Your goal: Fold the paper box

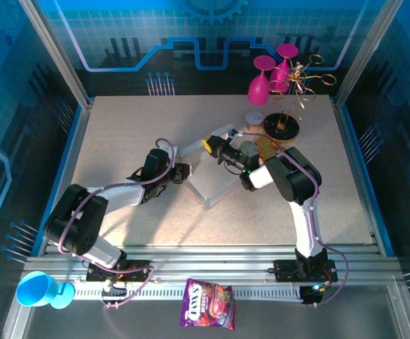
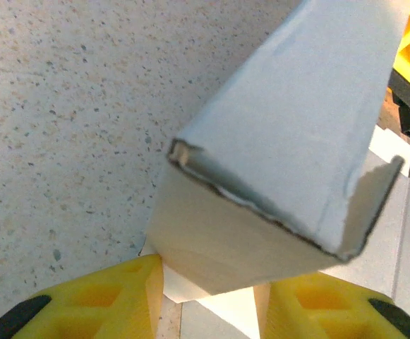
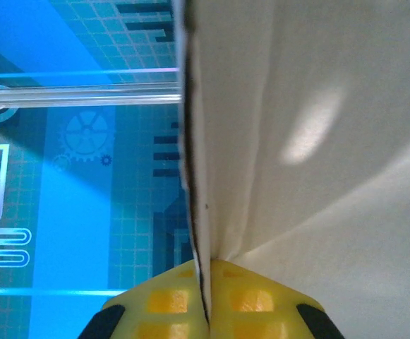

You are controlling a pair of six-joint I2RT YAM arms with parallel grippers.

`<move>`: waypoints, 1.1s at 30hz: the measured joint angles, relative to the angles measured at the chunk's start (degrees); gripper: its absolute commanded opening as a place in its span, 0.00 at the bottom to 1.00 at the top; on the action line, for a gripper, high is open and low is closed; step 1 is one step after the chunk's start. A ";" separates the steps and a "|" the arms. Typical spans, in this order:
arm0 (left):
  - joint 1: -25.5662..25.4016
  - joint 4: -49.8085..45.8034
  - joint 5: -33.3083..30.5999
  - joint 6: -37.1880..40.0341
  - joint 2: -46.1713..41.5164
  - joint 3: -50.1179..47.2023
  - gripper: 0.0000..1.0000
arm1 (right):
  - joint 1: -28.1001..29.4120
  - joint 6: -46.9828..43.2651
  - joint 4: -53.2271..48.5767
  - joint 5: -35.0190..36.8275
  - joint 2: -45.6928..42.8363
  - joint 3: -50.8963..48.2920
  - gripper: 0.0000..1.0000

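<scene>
The white paper box [image 1: 215, 176] lies partly folded in the middle of the table. My left gripper [image 1: 184, 172] reaches it from the left. In the left wrist view a folded corner of the box [image 2: 275, 162] dips between the two yellow fingers [image 2: 99, 300], which stand partly apart on either side of it. My right gripper [image 1: 215, 147] comes in from the right and holds an upper edge of the box. In the right wrist view its yellow fingertips [image 3: 155, 304] are pressed together on a thin cardboard panel [image 3: 296, 141] that stands on edge.
Two pink glasses [image 1: 268, 78] and a gold wire stand on a black base [image 1: 282, 127] sit at the back right, with a white disc [image 1: 253, 116] beside them. A golden packet [image 1: 264, 146] lies under the right arm. A purple candy bag [image 1: 208, 313] and a blue cup [image 1: 39, 289] lie in front of the rails.
</scene>
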 measured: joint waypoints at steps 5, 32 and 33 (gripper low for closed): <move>-0.44 3.15 -1.68 -1.40 1.70 -0.48 0.28 | -0.17 0.26 0.09 0.57 0.00 -0.02 0.00; -6.51 13.31 -18.53 -5.22 9.66 0.31 0.12 | -0.55 1.44 0.17 4.76 0.00 -0.11 0.00; -6.69 13.40 -19.23 -5.29 10.03 0.55 0.10 | -0.59 1.44 0.20 5.01 0.00 -0.11 0.00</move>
